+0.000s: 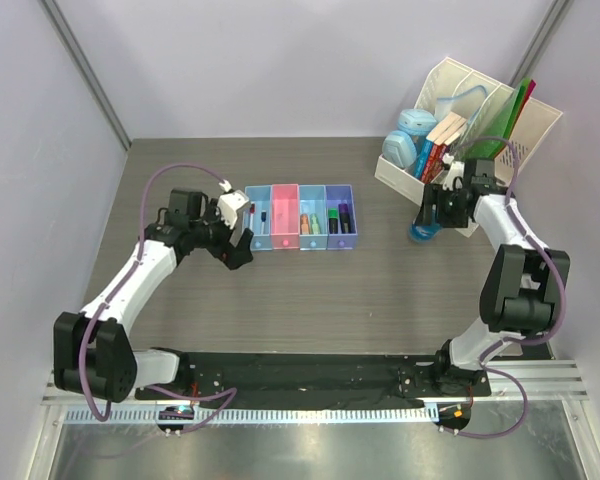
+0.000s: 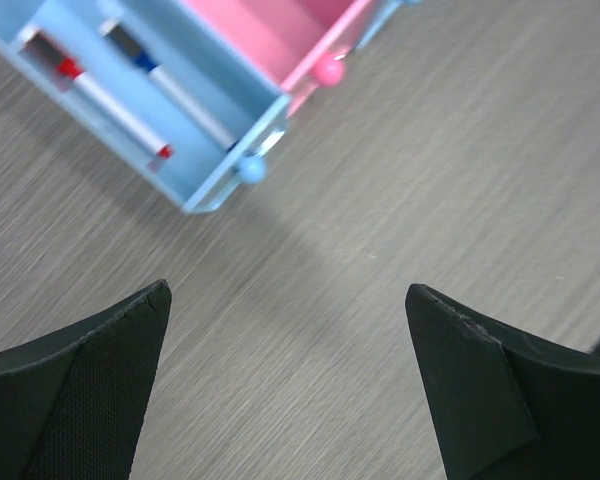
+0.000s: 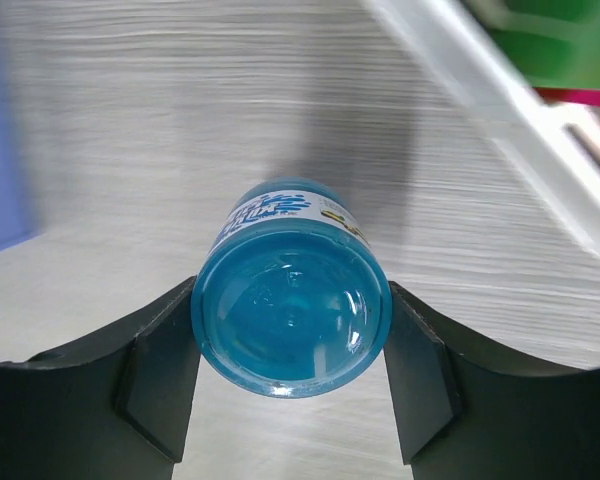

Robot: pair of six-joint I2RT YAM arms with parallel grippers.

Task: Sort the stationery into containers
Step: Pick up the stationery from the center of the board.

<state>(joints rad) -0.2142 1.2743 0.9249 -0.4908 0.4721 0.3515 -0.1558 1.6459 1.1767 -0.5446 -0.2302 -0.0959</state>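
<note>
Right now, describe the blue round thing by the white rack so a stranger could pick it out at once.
Find the white slanted rack at the far right of the table. By its near left corner, the right gripper clasps a blue round bottle. Unlike the paler blue items inside the rack, it is deep translucent blue with a printed label.
</note>
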